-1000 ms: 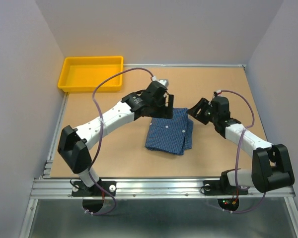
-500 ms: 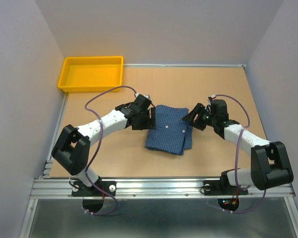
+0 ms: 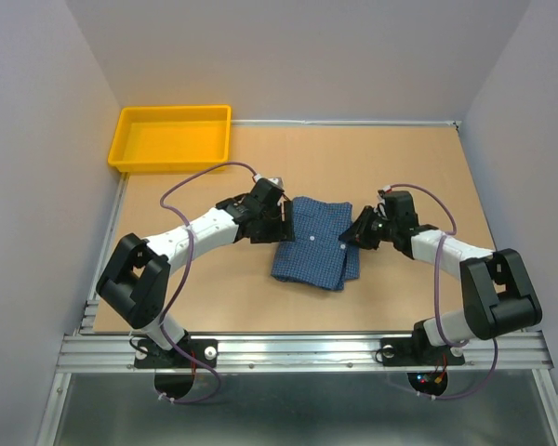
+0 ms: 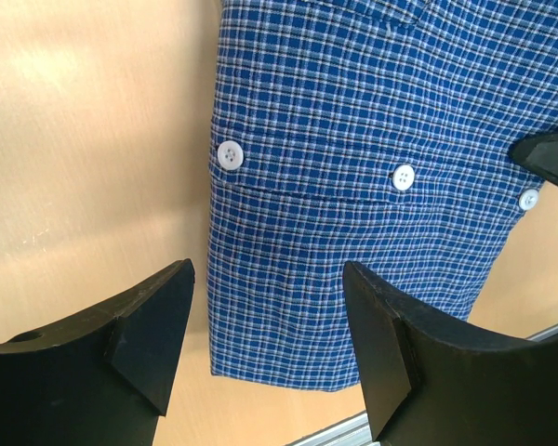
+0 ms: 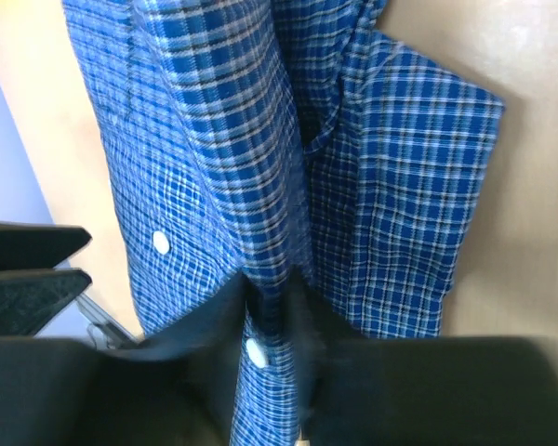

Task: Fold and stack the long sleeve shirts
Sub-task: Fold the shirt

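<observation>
Two grippers flank one folded blue check shirt point(image 3: 314, 243). The right gripper point(image 5: 270, 293) is pinched on a raised fold at its right side. The left gripper point(image 4: 268, 279) stands open astride the left edge, probably so both sides lift evenly. The shirt lies mid-table point(image 3: 409, 167), its long axis running from far edge to near edge, the near end leaning slightly left. Its collar end is unclear.
</observation>
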You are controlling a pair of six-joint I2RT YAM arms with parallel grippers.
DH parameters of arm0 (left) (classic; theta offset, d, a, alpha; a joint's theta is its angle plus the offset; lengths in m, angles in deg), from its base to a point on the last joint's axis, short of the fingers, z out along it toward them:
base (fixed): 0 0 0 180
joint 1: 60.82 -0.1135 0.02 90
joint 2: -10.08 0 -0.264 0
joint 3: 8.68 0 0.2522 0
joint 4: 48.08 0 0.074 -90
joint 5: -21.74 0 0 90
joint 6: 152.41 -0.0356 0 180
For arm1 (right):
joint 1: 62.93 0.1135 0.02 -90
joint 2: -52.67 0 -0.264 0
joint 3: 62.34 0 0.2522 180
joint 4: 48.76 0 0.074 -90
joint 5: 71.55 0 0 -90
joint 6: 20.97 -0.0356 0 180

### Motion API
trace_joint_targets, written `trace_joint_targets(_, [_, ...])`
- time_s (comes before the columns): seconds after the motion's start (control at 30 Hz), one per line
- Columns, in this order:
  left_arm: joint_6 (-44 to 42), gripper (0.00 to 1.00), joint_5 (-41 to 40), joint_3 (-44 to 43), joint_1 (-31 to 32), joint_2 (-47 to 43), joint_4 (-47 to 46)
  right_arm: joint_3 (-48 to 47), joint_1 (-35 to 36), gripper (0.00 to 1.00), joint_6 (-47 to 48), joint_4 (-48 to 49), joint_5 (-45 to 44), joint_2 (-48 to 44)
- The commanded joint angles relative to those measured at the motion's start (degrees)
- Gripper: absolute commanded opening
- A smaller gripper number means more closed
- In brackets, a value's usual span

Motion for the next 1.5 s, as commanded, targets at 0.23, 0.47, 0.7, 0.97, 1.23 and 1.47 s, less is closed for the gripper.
trace_joint_targets(0.23, [-0.2, 0.76, 0.6, 2.6, -0.1, -3.1, -1.3, -8.1, 0.6, 0.01, 2.7, -2.9, -0.2, -0.2])
trace_joint_targets(0.47, [-0.6, 0.76, 0.6, 3.9, -0.1, -2.5, -1.6, -11.9, 0.6, 0.01, 3.7, -6.0, -2.1, -0.7])
trace_joint_targets(0.7, [-0.4, 0.75, 2.6, 5.3, -0.1, -1.4, -3.3, -15.3, 0.3, 0.01, 6.5, -6.9, -3.2, 5.3])
trace_joint_targets(0.97, [0.2, 0.70, 4.2, 7.1, 1.2, 0.8, -5.1, -20.7, -1.1, 0.01, 9.4, -7.4, -3.3, 13.0])
trace_joint_targets(1.23, [1.1, 0.61, 4.5, 8.6, 2.1, 3.2, -6.2, -23.8, -2.0, 0.01, 10.3, -7.6, -3.1, 16.6])
trace_joint_targets(1.47, [1.7, 0.56, 4.8, 8.8, 2.9, 5.0, -6.6, -26.6, -2.2, 0.01, 9.9, -7.6, -3.9, 19.5])
